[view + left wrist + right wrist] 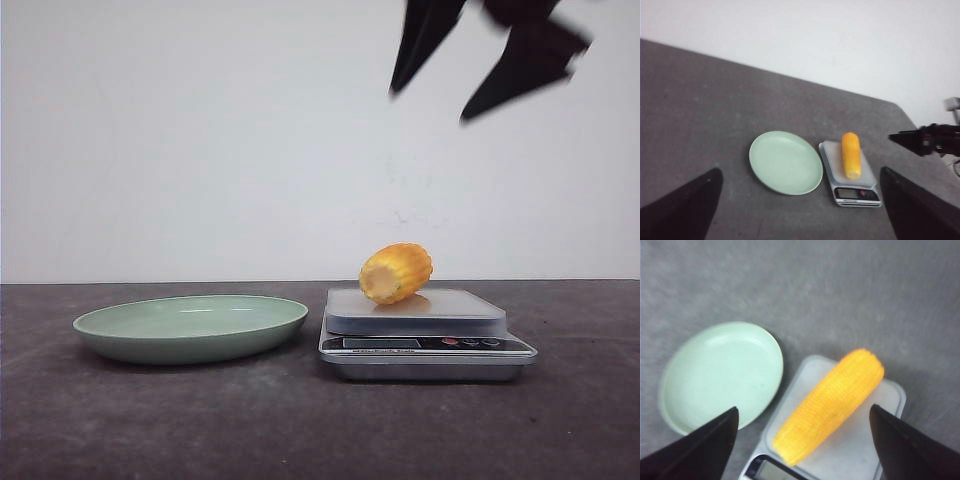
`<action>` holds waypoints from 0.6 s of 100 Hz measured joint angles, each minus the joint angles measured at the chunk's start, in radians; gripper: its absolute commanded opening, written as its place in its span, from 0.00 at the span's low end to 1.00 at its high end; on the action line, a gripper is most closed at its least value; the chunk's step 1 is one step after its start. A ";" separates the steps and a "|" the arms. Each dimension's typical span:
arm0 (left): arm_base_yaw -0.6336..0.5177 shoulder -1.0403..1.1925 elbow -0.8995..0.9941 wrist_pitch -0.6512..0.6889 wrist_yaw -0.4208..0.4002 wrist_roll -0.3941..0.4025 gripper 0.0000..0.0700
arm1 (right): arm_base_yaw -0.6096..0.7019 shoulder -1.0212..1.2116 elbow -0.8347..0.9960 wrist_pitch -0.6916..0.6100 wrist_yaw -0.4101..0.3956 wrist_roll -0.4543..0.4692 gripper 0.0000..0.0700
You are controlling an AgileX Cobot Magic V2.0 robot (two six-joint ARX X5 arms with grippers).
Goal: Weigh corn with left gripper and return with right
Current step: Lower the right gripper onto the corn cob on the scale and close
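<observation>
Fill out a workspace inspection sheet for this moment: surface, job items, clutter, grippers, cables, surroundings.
Surface: dark grey table, matte, no spills seen.
Corn: the corn lies on its side on the scale platform, free of both grippers.
Plate: the green plate sits beside the scale on the robot's left, nothing in it.
Clutter: nothing seen.
Left gripper: the left gripper is open, raised well back from the plate and scale, holding nothing.
Right gripper: the right gripper is open, hovering above the corn, fingers well clear of it.
Cables: a thin dark cable at the table's far edge in the left wrist view; otherwise nothing seen.
Surroundings: plain white wall behind the table.
</observation>
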 measured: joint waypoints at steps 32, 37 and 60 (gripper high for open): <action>0.079 -0.006 0.000 -0.056 0.022 0.056 0.84 | 0.006 0.239 0.000 0.093 0.051 0.075 0.76; 0.079 -0.006 0.000 -0.066 0.022 0.061 0.84 | 0.006 0.257 0.000 0.099 0.060 0.081 0.76; 0.079 -0.006 0.000 -0.075 0.022 0.070 0.84 | 0.009 0.314 0.000 0.111 0.065 0.113 0.37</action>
